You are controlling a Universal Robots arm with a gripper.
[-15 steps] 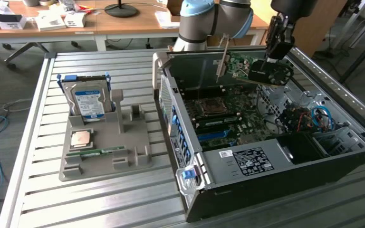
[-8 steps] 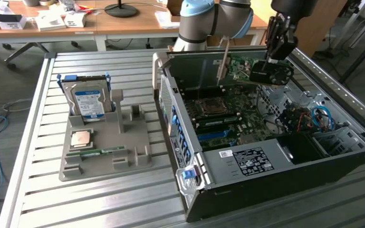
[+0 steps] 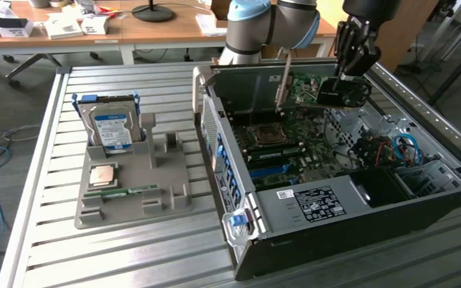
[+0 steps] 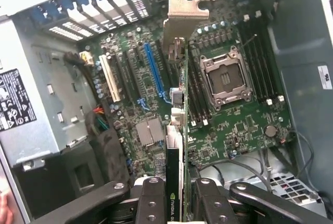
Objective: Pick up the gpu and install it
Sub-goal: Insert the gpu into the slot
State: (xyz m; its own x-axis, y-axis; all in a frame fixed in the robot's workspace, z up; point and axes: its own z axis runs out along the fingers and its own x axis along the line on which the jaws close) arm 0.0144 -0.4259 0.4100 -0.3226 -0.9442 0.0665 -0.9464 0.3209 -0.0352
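My exterior camera looks down from high and well apart from the pincer [image 3: 349, 78] onto the table [image 3: 134, 258] and open case [image 3: 311, 240], and my wrist camera, just behind the pincer, looks closely past the gpu [image 4: 176, 146] at the motherboard [image 4: 229, 125], which both views share.

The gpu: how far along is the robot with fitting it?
Picked up: the claw grips the gpu. In hand: it hangs edge-on over the motherboard of the open computer case. Left: it is not yet seated; the long blue slot is empty.
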